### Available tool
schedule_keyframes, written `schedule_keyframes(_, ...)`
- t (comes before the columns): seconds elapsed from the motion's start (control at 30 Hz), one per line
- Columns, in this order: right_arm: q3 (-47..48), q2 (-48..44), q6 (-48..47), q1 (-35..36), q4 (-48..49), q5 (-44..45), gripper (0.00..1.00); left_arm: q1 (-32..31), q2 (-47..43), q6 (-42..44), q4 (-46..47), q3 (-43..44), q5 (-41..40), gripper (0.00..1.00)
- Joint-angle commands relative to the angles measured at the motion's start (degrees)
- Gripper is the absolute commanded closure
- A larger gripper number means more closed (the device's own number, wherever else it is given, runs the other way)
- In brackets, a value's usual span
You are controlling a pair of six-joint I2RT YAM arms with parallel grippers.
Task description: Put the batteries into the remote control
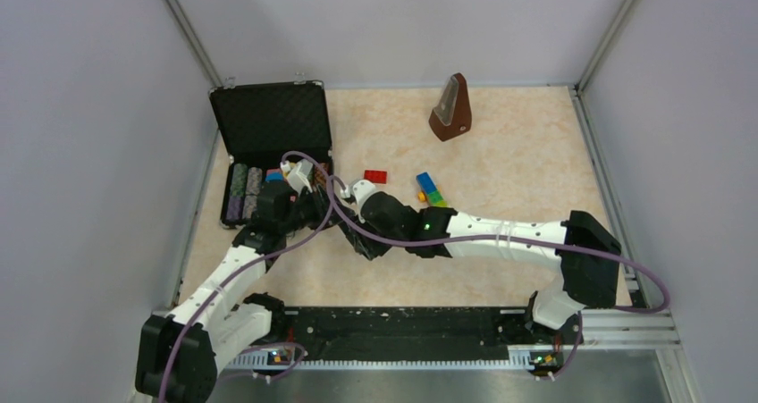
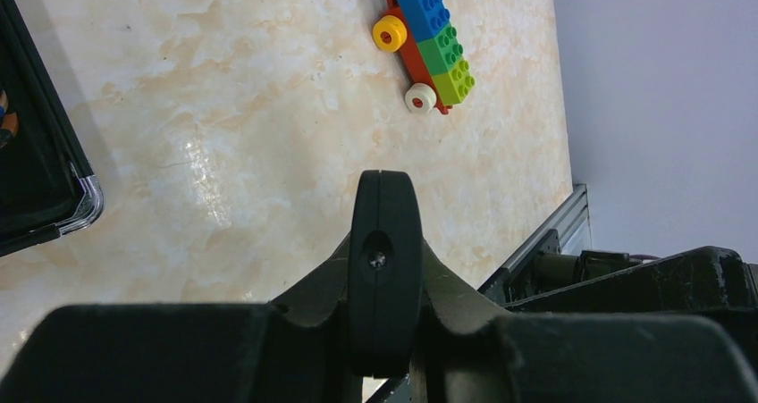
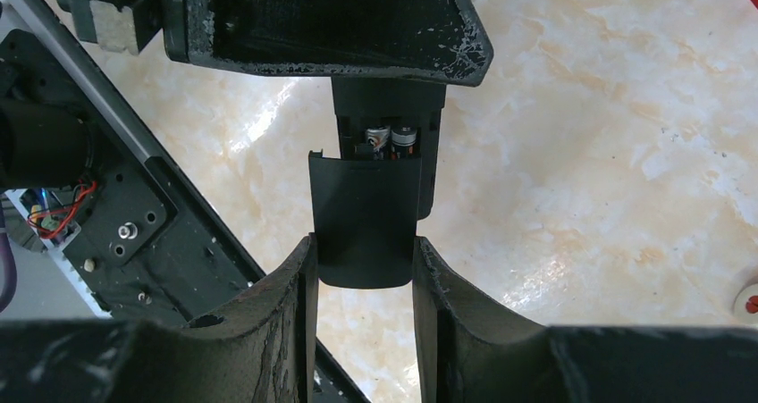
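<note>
In the left wrist view my left gripper point(image 2: 384, 253) is shut on the remote control point(image 2: 384, 269), a slim black bar seen end-on between the fingers. In the right wrist view my right gripper point(image 3: 362, 242) is shut on the small black cover piece point(image 3: 365, 215) and holds it against the remote control point(image 3: 431, 144), partly over its open compartment. The silvery ends of the two batteries point(image 3: 391, 138) show side by side inside that compartment. The left gripper's fingers point(image 3: 322, 19) hold the remote's far part. In the top view both grippers point(image 1: 299, 202) point(image 1: 357, 196) meet beside the case.
An open black case point(image 1: 268, 121) with stacked chips stands at the back left, and its corner shows in the left wrist view point(image 2: 54, 197). A toy-brick train point(image 1: 431, 188) point(image 2: 427, 41), a red brick point(image 1: 375, 176) and a brown metronome point(image 1: 451, 108) lie farther back.
</note>
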Motion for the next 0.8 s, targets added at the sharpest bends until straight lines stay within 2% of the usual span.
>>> schedule_keyframes(0.0,2.27,0.89,0.39,0.39,2.42,-0.04,0.70,-0.18,-0.01,-0.51,2.71,2.26,1.58,1.00)
schedule_keyframes(0.77,2.21,1.03,1.11,0.46,2.17,1.79,0.70,-0.18,-1.37,5.32,-0.38,3.56,5.74,1.00)
